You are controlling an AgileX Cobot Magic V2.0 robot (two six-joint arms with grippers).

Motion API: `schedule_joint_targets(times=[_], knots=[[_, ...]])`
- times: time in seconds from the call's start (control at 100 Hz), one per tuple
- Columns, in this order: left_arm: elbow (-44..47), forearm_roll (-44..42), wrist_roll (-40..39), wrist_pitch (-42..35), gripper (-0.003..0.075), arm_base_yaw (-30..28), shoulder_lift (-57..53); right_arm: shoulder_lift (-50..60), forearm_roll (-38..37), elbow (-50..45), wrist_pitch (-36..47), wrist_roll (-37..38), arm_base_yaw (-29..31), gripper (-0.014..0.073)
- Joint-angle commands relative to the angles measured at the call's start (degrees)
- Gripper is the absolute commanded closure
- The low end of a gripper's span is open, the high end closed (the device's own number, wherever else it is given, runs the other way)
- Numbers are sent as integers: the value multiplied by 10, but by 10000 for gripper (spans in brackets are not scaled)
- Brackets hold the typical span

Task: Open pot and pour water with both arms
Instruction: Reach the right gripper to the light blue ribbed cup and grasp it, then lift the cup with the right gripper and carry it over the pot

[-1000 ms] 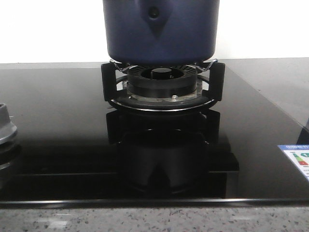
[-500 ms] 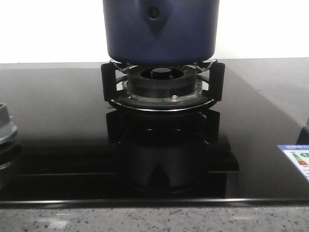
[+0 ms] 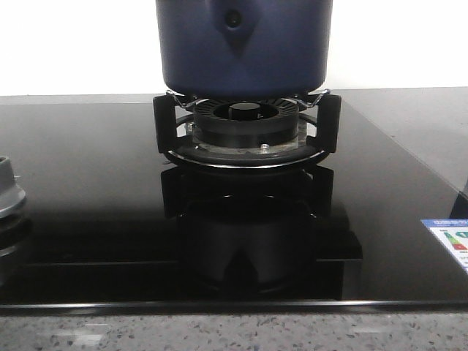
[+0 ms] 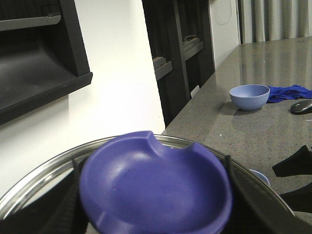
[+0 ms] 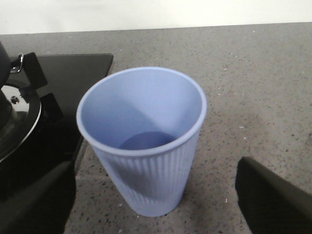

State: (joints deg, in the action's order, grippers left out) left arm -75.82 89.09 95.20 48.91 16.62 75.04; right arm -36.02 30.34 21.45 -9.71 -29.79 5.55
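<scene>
The dark navy pot (image 3: 243, 44) stands on the black burner grate (image 3: 245, 135) in the front view; its top is cut off by the frame. Neither gripper shows there. In the left wrist view, the lid's purple-blue knob (image 4: 156, 185) fills the space between the fingers of my left gripper (image 4: 152, 195). They press on both its sides, above the lid's steel rim (image 4: 44, 175). In the right wrist view, a light blue ribbed cup (image 5: 146, 146) stands upright on the granite counter. My right gripper (image 5: 156, 204) is open around it, with both fingers apart from it.
A grey burner part (image 3: 7, 194) sits at the hob's left edge, and a label sticker (image 3: 450, 243) at its right. A blue bowl (image 4: 249, 96), a blue cloth (image 4: 287, 91) and a dark object (image 4: 302, 106) lie on the counter. The hob's edge and grate (image 5: 19, 112) are beside the cup.
</scene>
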Motion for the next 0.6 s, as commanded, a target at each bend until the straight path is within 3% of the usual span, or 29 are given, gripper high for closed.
schedule_joint_targets(times=[0.0,0.36,0.59], knots=[[-19,48,-6,3,514,-1,-21,-14,6,15,52,-6,-4,-12],[-19,48,-6,3,514,-1,-21,-99,-1,15,155,-7,-84,-11],[-19,48,-6,12,514,-1,-21,-140,-1,15,226,-7,-92,-11]])
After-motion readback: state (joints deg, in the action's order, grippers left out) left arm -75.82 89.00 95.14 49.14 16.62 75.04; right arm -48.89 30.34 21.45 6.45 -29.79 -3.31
